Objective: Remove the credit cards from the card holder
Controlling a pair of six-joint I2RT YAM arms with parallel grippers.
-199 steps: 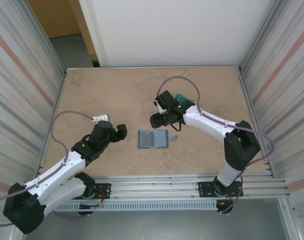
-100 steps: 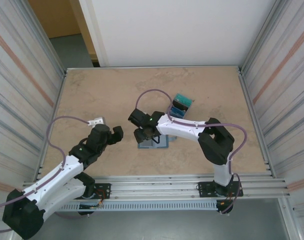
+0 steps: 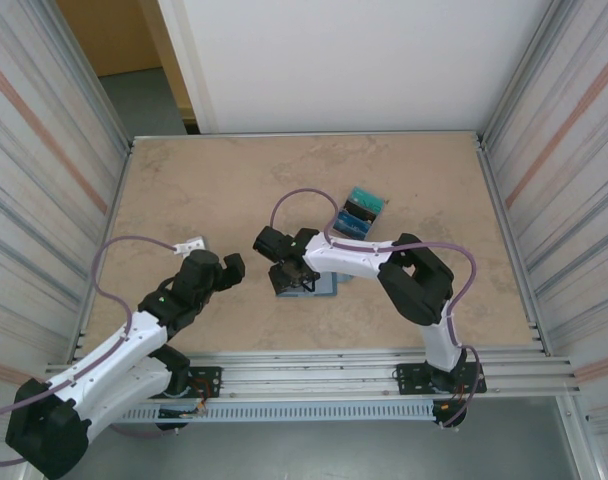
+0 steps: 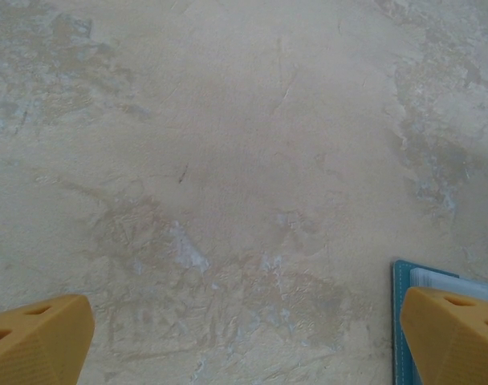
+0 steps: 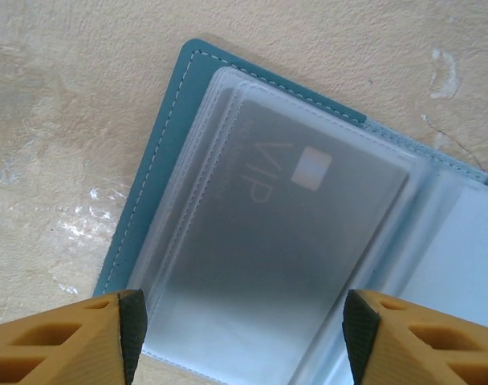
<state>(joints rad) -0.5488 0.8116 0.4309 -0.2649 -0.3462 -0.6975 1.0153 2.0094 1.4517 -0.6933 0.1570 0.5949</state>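
The card holder (image 3: 325,285) lies open on the table, teal outside with a paler lining. My right gripper (image 3: 289,273) hovers just over its left half, open. In the right wrist view its fingertips (image 5: 132,330) straddle a clear sleeve of the card holder (image 5: 159,160), and a grey credit card marked VIP (image 5: 296,212) sits inside that sleeve. A pile of teal, black and blue credit cards (image 3: 360,211) rests farther back on the right. My left gripper (image 3: 230,268) stands wide open over bare table, left of the card holder (image 4: 403,277), with nothing between its fingers.
Ribbed metal walls (image 3: 44,180) close in the left and right sides. A metal rail (image 3: 314,365) runs along the near edge. The right arm's elbow (image 3: 414,280) stretches low across the table to the right of the holder.
My right gripper swung left and nearer, from beside the card pile to over the open card holder, uncovering the pile. The left arm drew back slightly.
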